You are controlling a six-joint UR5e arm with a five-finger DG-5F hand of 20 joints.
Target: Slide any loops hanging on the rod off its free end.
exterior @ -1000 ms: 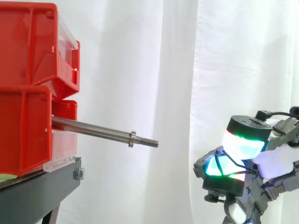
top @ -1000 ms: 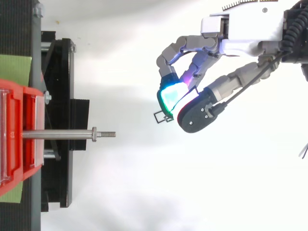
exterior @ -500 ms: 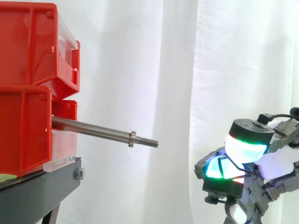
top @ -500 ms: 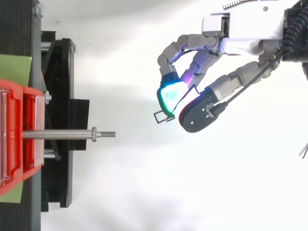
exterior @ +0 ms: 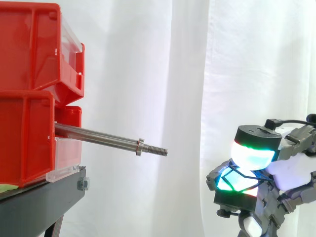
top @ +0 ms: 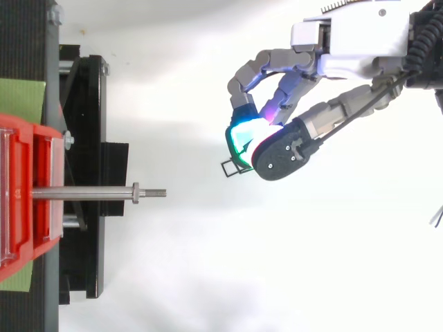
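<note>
A bare steel rod point(exterior: 98, 138) sticks out level from the red bins point(exterior: 24, 133) toward the right and ends in a collar and a threaded tip point(top: 156, 193). Nothing hangs on it. My hand point(top: 277, 149) hovers well to the right of the tip, and in the side view my hand point(exterior: 253, 148) sits lower than the rod. Its glowing fingers and thumb are curled together, pinching a small black wire loop point(top: 230, 167) that pokes out from the fingertips toward the rod.
The red bins are stacked on a black stand point(top: 86, 138) at the left, with a green patch point(top: 21, 100) beside them. A white curtain point(exterior: 187, 74) hangs behind. Open space lies between the rod tip and my hand.
The thumb has swung in against the fingers, tightening the pinch on the loop. The hand has stayed in place and the rod has not moved.
</note>
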